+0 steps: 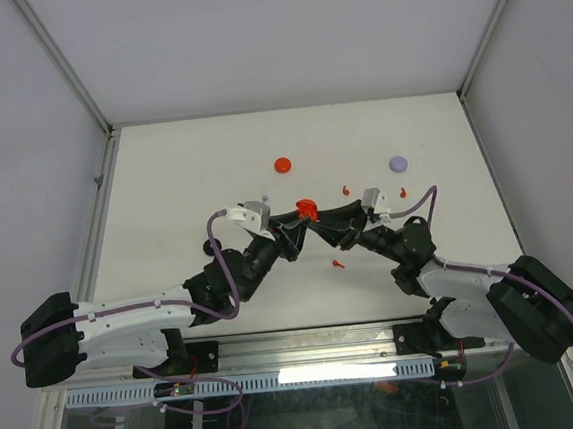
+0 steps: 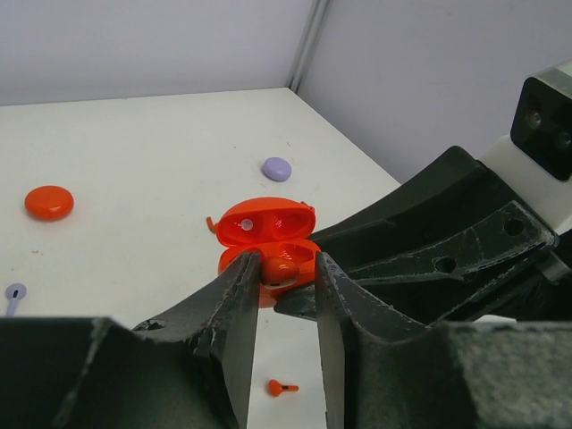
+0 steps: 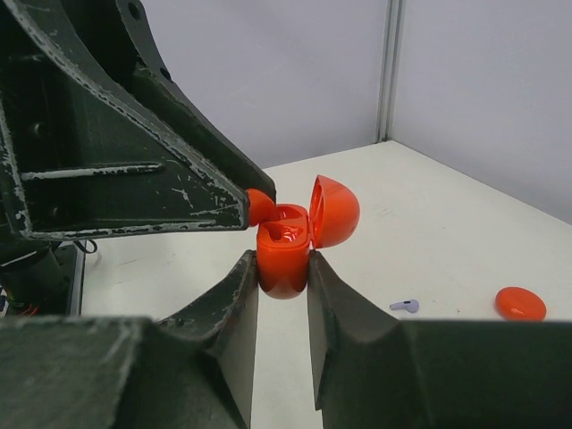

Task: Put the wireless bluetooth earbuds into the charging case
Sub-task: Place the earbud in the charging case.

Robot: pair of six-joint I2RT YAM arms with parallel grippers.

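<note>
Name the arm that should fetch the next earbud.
Left, probably: the right gripper is clamped on the open red case, while a loose red earbud lies on the table close to the left gripper.

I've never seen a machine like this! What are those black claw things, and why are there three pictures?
Those are two robot arms with pincer grippers. One picture looks down from above; two come from wrist cameras. The right gripper pinches a glossy red plastic charging case, lid open. The left gripper has a tiny red earbud at its tips over the case; whether it's gripped, I can't tell. On the white table lie loose red earbuds, a red round disc and a lavender round disc.
</note>
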